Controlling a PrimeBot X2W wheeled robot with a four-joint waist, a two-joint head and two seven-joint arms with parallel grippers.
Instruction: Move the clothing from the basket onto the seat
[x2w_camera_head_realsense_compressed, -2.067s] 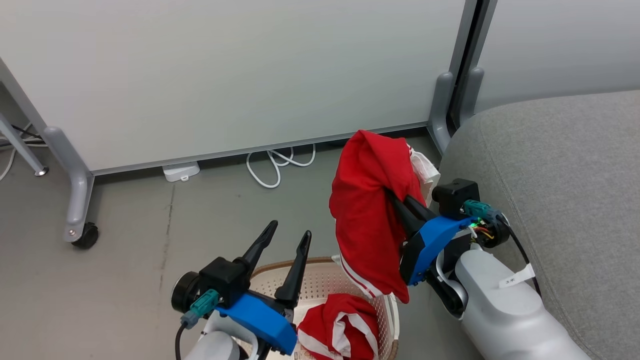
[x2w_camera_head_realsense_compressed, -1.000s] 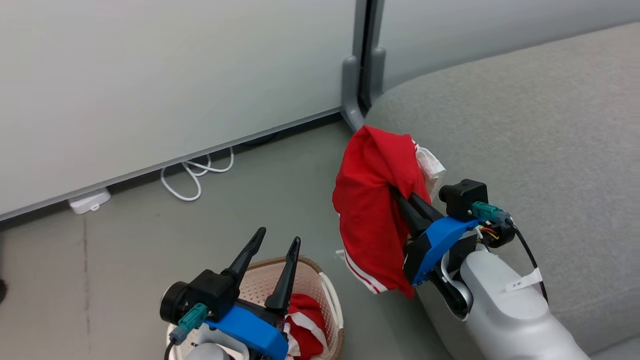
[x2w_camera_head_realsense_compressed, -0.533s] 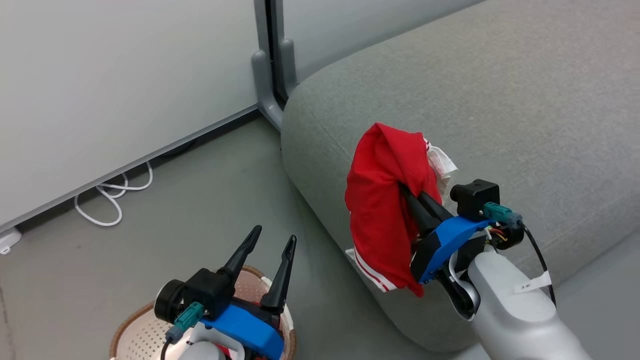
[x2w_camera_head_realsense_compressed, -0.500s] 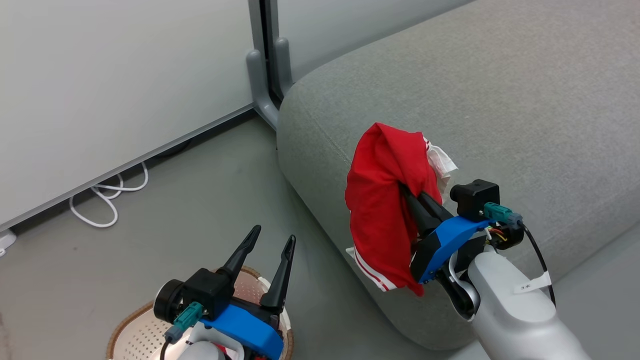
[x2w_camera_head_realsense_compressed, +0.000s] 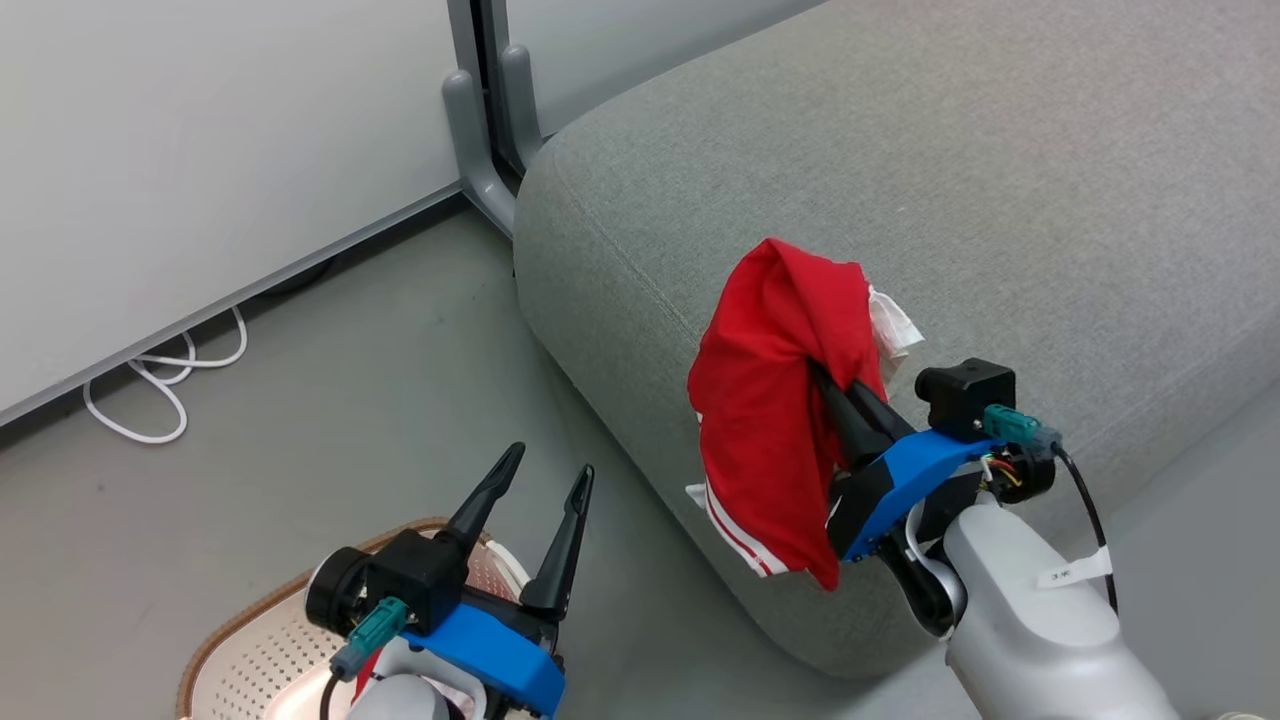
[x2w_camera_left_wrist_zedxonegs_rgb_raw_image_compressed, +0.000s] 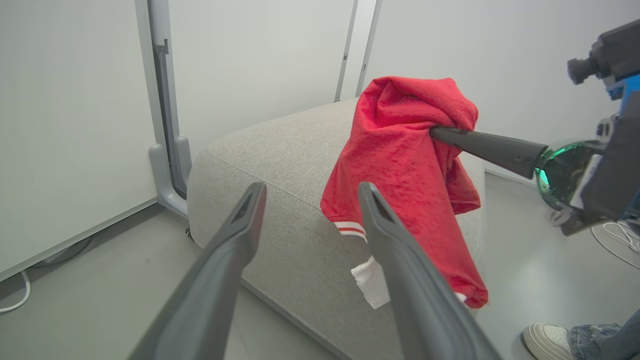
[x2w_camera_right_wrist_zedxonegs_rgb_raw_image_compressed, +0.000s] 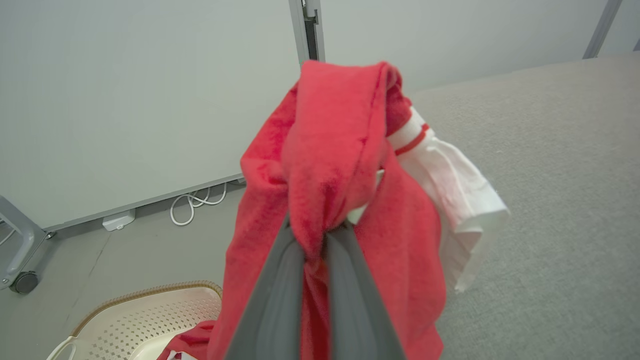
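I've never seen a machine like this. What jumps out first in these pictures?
The bright red garment, bunched and dangling from the shut right gripper, stands out against the big grey sofa behind it; it is not yet laid down there. At the lower left of the head view, the left gripper spreads its two dark fingers wide open over the cream basket.

A white cable (x2w_camera_head_realsense_compressed: 135, 438) loops on the grey floor (x2w_camera_head_realsense_compressed: 330, 400) below pale partition panels (x2w_camera_head_realsense_compressed: 200, 130) — a person's white shoe (x2w_camera_left_wrist_zedxonegs_rgb_raw_image_compressed: 547, 341) rests on that floor
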